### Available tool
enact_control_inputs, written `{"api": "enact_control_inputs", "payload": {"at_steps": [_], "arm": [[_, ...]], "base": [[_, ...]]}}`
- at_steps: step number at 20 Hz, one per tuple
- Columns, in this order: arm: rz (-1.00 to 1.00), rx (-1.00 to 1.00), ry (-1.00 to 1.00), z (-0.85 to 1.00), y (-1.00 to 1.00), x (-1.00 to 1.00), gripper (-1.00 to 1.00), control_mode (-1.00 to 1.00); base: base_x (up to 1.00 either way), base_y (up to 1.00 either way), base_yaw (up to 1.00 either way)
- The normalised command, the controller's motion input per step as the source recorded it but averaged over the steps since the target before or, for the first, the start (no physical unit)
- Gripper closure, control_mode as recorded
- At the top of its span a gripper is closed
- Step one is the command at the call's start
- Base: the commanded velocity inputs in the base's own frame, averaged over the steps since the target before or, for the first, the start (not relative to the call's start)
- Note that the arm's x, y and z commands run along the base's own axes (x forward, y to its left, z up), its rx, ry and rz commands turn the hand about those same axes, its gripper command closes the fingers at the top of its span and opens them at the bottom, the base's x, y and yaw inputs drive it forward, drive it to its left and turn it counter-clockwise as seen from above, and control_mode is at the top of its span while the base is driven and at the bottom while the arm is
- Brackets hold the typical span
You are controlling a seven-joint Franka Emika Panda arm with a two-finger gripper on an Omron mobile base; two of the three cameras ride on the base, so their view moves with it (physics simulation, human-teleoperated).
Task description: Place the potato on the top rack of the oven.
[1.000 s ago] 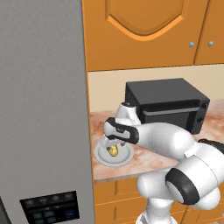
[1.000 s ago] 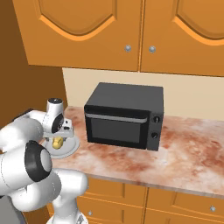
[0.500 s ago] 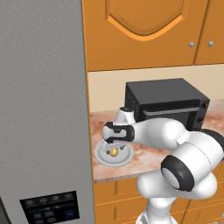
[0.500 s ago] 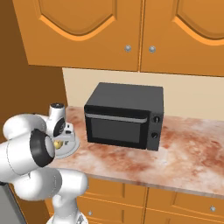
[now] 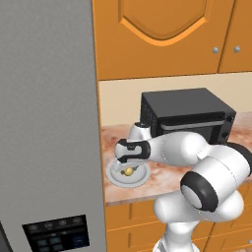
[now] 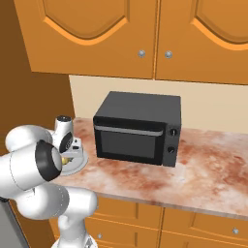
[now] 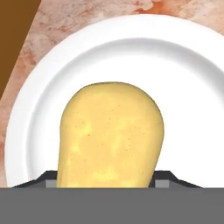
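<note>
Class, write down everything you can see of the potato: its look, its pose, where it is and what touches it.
The potato is a small yellow-tan oval lump with smooth, faintly mottled skin. It lies on the middle of the white round plate, which stands on the reddish marbled counter left of the black box-shaped appliance. In the hand view it sits between the claw's two dark fingertips; whether they press on it cannot be told.
</note>
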Motion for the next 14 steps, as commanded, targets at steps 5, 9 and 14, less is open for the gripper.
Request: {"api": "enact_control_inputs", "payload": {"at_steps": [5, 9, 14], "arm": [[-0.05, 0.00, 0.00, 0.19, -0.22, -0.15, 1.00, -1.00], [-0.13, -0.01, -0.05, 0.76, -0.68, -0.39, 1.00, -1.00], [-0.14, -0.12, -0.06, 0.99, -0.51, -0.68, 1.00, -1.00]], "base": [[0.00, 0.00, 0.00], [0.00, 0.00, 0.00], [0.00, 0.00, 0.00]]}}
